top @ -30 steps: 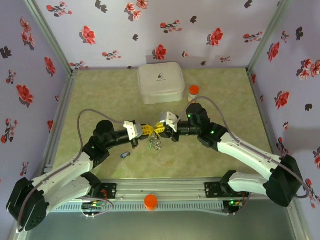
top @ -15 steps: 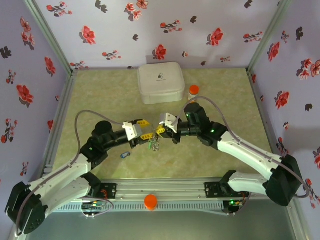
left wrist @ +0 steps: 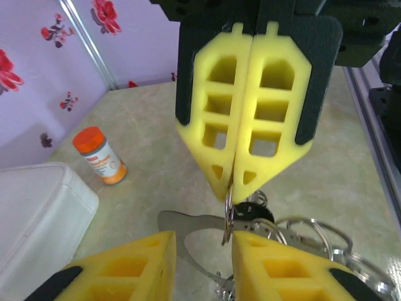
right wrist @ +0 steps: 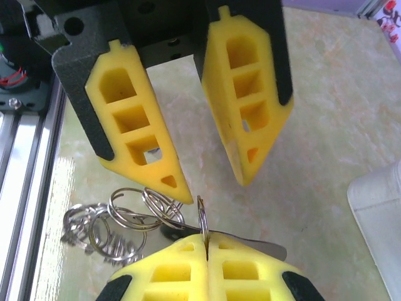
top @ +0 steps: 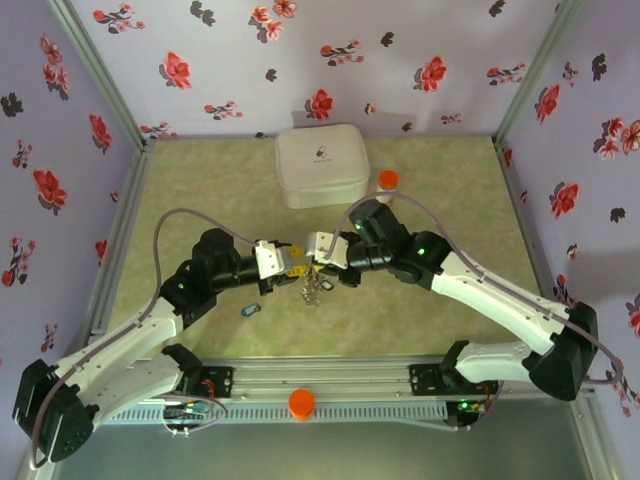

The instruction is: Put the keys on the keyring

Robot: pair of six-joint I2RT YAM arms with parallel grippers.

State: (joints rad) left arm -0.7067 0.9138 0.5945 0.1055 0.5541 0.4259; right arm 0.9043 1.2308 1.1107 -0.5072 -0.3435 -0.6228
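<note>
The keyring (top: 313, 289) is a chain of thin grey metal rings hanging between the two grippers above the table. My right gripper (right wrist: 207, 233) is shut on one upright ring (right wrist: 202, 213) of it; the other rings (right wrist: 116, 219) dangle to the left. A flat grey key blade with a black head (left wrist: 257, 213) hangs behind that ring. My left gripper (left wrist: 202, 248) is open, its yellow fingers (left wrist: 285, 266) either side of the held ring (left wrist: 228, 210). A blue-headed key (top: 249, 311) lies on the table near the left arm.
A white square case (top: 321, 166) sits at the back centre, with an orange-capped pill bottle (top: 387, 181) just right of it. An orange cap-like piece (top: 300, 403) rests on the front rail. Floral walls close in the sides and back.
The left gripper's jaws have come apart where they were shut. The right gripper has closed on the ring, and has turned slightly in place.
</note>
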